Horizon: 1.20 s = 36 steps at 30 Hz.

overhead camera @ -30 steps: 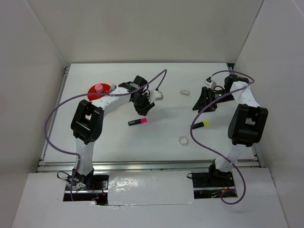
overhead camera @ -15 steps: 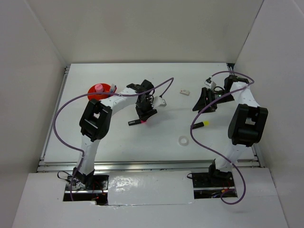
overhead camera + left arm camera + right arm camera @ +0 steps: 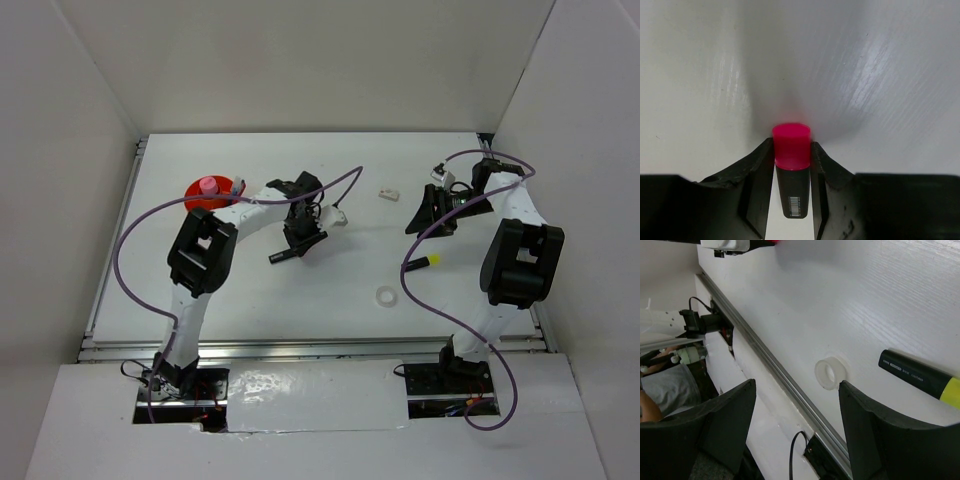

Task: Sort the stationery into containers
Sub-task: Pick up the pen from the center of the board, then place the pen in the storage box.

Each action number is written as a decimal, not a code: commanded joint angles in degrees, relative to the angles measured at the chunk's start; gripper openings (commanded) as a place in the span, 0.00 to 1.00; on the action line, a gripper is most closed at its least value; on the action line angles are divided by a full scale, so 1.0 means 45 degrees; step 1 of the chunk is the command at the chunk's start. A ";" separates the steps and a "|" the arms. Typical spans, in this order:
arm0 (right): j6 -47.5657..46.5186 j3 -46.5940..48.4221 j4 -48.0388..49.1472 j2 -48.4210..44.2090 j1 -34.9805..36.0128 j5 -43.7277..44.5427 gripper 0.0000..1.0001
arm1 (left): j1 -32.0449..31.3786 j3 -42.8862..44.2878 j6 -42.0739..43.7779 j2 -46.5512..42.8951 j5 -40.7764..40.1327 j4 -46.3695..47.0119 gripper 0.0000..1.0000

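Note:
My left gripper (image 3: pixel 300 240) is shut on the pink highlighter (image 3: pixel 791 146) at mid-table. Both fingers press its pink cap, and its black body (image 3: pixel 279 257) sticks out to the left. The round orange tub (image 3: pixel 203 195) stands at the back left with a pink-capped glue stick (image 3: pixel 208 186) in it. My right gripper (image 3: pixel 424 214) is open and empty at the back right. It shows in its own wrist view (image 3: pixel 797 385) below the clear tape ring (image 3: pixel 830 374) and the yellow-black highlighter (image 3: pixel 920 377). A small eraser (image 3: pixel 388 193) lies at the back centre.
The tape ring (image 3: pixel 384 296) and the yellow-black highlighter (image 3: pixel 423 263) lie right of centre. A metal rail (image 3: pixel 775 367) runs along the table's near edge. White walls close in three sides. Purple cables loop over both arms.
My left gripper has moved down over the pink highlighter and closed on its cap, which is now hidden from above. The right arm has not moved.

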 commanded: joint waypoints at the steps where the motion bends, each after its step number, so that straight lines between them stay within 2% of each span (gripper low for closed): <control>1: -0.0144 0.0334 0.0297 -0.0193 -0.0018 -0.0130 0.73 | 0.0032 -0.0522 -0.0727 -0.0266 0.0195 0.0335 0.25; 2: -0.0164 0.0354 0.0277 -0.0174 -0.0018 -0.0110 0.73 | 0.0071 -0.0581 -0.0884 -0.0673 0.0234 0.0433 0.20; 7: -0.0183 0.0373 0.0218 -0.0134 -0.0018 -0.0110 0.73 | 0.0929 -0.0893 -0.1842 -0.2665 0.1618 0.1194 0.12; 8: -0.0183 0.0412 0.0199 -0.0115 0.0002 -0.0110 0.73 | 0.1105 -0.1010 -0.1881 -0.3558 0.1930 0.1370 0.11; 11: -0.0145 0.0471 0.0218 0.0002 0.0021 -0.0168 0.73 | 0.2275 -0.1226 -0.2096 -0.4736 0.2828 0.1702 0.08; 14: -0.0008 0.0491 0.0355 0.0099 0.0119 -0.0247 0.73 | 0.4379 -0.1324 -0.2602 -0.6005 0.4797 0.1995 0.05; 19: 0.0226 0.0608 0.0511 0.0198 0.0509 -0.0208 0.73 | 0.6240 -0.2826 -0.3131 -0.7333 0.5741 0.3419 0.01; 22: 0.0344 0.0744 0.0551 0.0178 0.0665 -0.0149 0.73 | 0.7257 -0.4114 -0.4261 -0.8017 0.6405 0.5525 0.00; 25: 0.0363 0.0842 0.0550 0.0139 0.0724 -0.0052 0.73 | 0.8641 -0.6353 -0.6248 -0.8972 0.6447 0.9654 0.00; 26: 0.0383 0.0823 0.0550 0.0139 0.0724 -0.0032 0.73 | 0.8781 -0.6363 -0.6256 -0.9229 0.6310 0.9672 0.00; 27: 0.0383 0.0803 0.0531 0.0158 0.0724 -0.0013 0.73 | 0.8859 -0.7079 -0.6508 -0.9463 0.6134 1.1490 0.00; 31: 0.0363 0.0725 0.0570 0.0198 0.0763 0.0066 0.72 | 0.8958 -0.6130 -0.7622 -0.8745 0.5918 1.1895 0.00; 36: 0.0383 0.0764 0.0570 0.0276 0.0763 0.0085 0.73 | 0.8626 -0.5194 -0.7585 -0.8219 0.5059 1.2934 0.00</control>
